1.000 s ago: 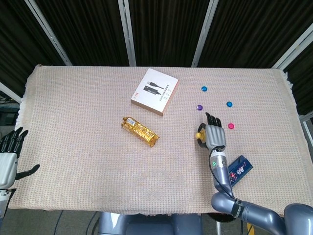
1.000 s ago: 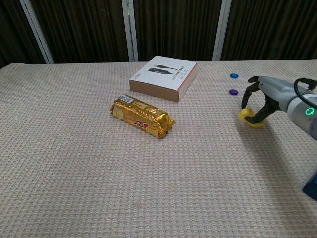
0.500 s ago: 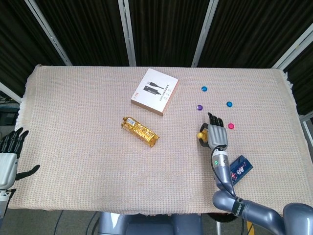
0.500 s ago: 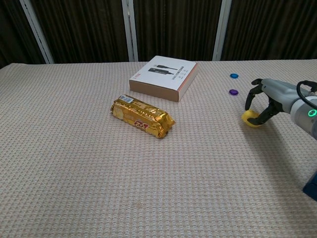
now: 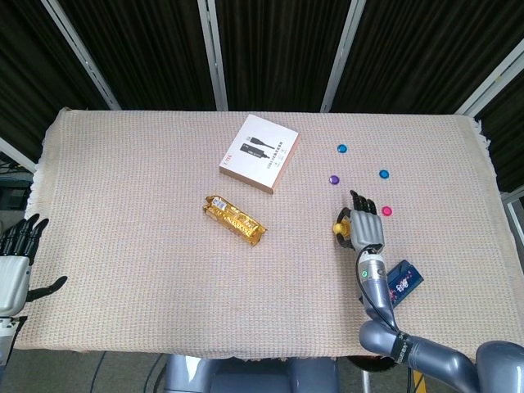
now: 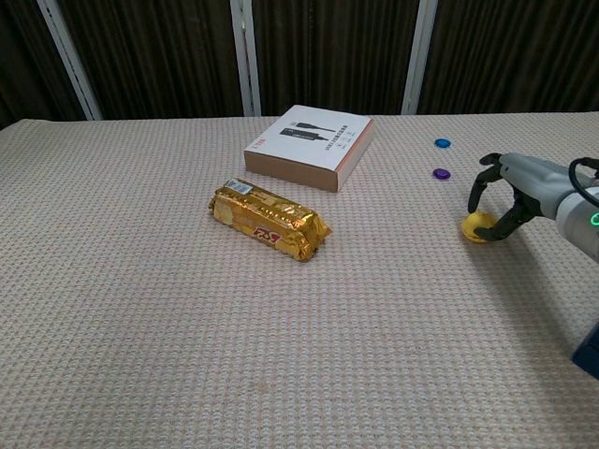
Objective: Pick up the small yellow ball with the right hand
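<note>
The small yellow ball (image 5: 337, 228) (image 6: 479, 227) lies on the woven tablecloth at the right side of the table. My right hand (image 5: 366, 226) (image 6: 517, 191) arches over it, the thumb against its near side and a fingertip at its far side. The ball rests on the cloth between them. My left hand (image 5: 16, 252) hangs off the table's left edge with its fingers spread and holds nothing; the chest view does not show it.
A white box (image 5: 259, 152) (image 6: 311, 146) sits at the back centre, with a gold snack bar (image 5: 235, 220) (image 6: 270, 221) in front of it. Small coloured discs (image 5: 333, 180) (image 6: 441, 173) lie behind the right hand. A blue packet (image 5: 401, 282) is near the right forearm.
My right hand has drifted slightly right and toward me, and the ball shifted a little with it. The left hand has not moved.
</note>
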`<move>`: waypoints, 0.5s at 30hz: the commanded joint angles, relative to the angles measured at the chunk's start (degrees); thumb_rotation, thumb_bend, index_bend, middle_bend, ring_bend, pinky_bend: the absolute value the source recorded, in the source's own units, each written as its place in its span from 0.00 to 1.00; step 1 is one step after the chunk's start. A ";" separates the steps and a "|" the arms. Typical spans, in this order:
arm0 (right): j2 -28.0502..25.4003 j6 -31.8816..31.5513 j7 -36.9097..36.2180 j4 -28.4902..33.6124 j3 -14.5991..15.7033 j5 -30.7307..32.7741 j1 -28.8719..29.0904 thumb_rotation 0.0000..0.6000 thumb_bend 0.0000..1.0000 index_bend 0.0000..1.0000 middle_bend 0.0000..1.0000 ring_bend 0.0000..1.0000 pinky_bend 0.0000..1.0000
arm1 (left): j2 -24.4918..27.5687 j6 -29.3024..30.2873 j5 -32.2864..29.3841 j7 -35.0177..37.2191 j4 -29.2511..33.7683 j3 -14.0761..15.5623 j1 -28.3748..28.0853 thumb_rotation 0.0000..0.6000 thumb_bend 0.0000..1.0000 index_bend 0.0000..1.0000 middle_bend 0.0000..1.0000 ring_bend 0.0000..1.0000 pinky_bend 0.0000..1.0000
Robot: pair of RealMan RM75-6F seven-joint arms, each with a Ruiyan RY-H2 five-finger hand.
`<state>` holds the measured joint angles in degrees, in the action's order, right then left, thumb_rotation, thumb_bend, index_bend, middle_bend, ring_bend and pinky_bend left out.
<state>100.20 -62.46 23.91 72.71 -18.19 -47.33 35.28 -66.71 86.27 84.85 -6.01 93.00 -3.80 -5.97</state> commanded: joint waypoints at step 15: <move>0.13 0.73 -1.45 -1.93 -0.43 -0.32 0.20 1.00 0.29 0.44 0.00 0.00 0.00 | 0.09 -0.21 0.04 0.06 0.03 0.12 -0.03 1.00 0.02 0.00 0.00 0.00 0.09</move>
<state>100.35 -61.74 22.46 70.79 -18.61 -47.64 35.47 -66.61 86.05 84.88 -5.95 93.03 -3.68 -6.01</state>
